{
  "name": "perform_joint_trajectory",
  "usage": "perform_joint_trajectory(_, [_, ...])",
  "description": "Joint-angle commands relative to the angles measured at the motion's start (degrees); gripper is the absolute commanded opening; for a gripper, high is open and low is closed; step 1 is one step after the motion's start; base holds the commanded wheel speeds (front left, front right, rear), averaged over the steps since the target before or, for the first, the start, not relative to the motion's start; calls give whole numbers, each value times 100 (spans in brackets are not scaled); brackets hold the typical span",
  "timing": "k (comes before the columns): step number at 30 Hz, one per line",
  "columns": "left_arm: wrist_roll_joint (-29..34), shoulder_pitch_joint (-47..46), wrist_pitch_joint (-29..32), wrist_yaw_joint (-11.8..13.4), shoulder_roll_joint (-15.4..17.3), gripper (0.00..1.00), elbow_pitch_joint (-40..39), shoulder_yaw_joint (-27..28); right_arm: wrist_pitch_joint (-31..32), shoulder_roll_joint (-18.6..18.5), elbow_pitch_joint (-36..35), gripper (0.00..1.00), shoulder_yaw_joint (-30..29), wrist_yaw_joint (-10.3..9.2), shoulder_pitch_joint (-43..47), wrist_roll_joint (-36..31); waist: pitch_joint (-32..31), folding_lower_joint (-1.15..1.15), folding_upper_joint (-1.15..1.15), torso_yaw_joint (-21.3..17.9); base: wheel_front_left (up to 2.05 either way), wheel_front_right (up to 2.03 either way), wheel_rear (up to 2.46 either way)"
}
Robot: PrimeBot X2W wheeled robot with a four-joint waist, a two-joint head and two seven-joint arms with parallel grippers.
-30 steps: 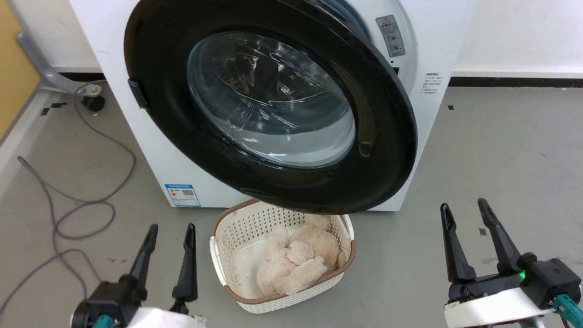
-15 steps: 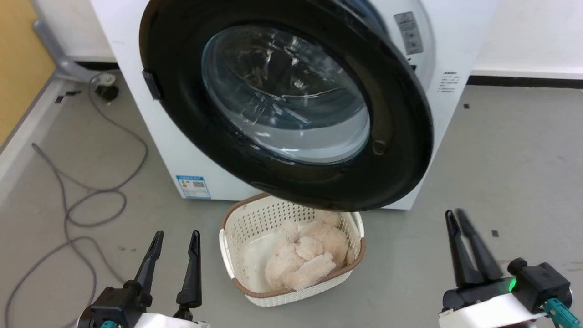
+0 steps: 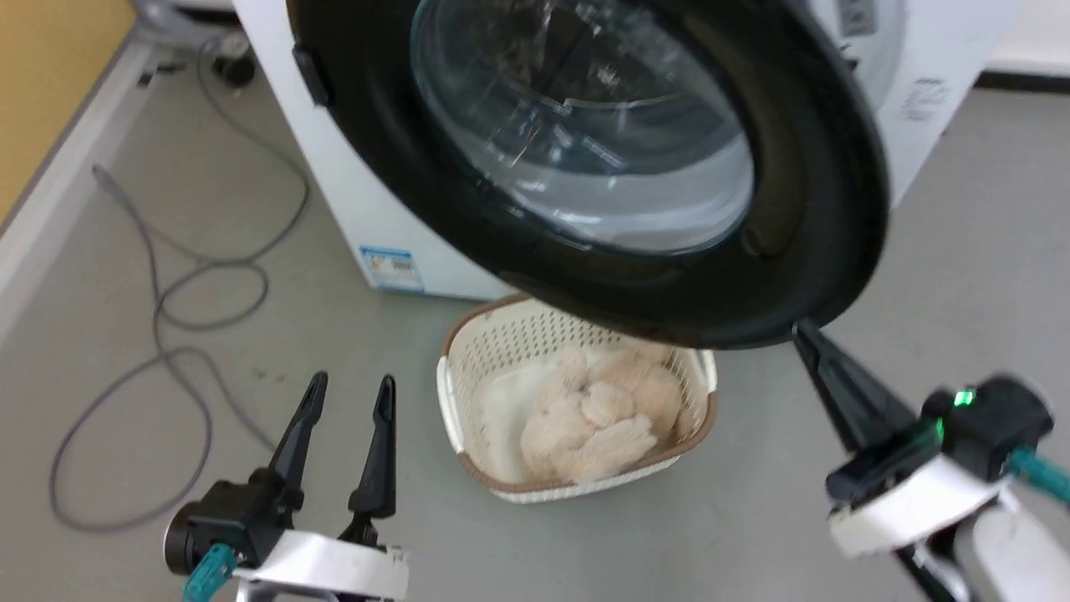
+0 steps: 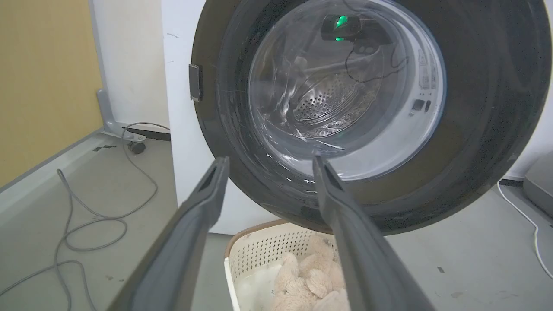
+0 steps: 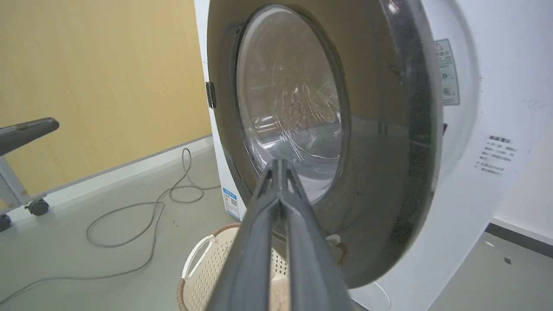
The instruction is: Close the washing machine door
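washing machine door (image 3: 585, 159) open, blue-white sticker (image 3: 391, 267) below, writing unreadable

The room comprised a smooth grey floor (image 3: 961, 251), a yellow wall panel (image 3: 50, 75) over pale skirting (image 3: 58, 184), a white wall (image 4: 129, 65) with black baseboard (image 3: 1024, 81), a looped grey cable (image 3: 266, 288) and a castored grey frame (image 5: 26, 129).

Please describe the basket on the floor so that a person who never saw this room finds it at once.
Find the big white washing machine, whose round black door stands open. On the grey floor right under the door's lower edge sits the basket. Unlike the smooth machine behind it, it is cream with perforated walls and a brown rim, and pale fluffy plush lies inside.
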Motion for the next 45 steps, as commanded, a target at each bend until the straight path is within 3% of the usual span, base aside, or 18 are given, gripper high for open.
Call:
perform_joint_trajectory(1, [12,-144,-25,-24,-10,100,-15,-22,1,-222,121,0,174,3,-342,196,226,0,0,155,0,0,0])
perform_joint_trajectory(7, [-70,-387,-25,-15,-12,100,-3,-183,228,-830,572,0,500,3,-1362,783,651,0,0,364,0,0,0])
perform_joint_trajectory(23, [-231,-819,-25,216,-13,100,-136,-466,470,-1490,1654,0,252,3,-3099,1895,1356,0,0,784,0,0,0])
perform_joint_trajectory(35, [-314,-988,-25,331,-13,100,-154,-677,912,-1472,2652,0,-63,3,-4208,2046,1598,0,0,901,0,0,0])
perform_joint_trajectory(45, [-360,-970,-25,403,-14,100,-134,-740,909,-1295,3051,0,-320,3,-4348,1987,1557,0,0,935,0,0,0])
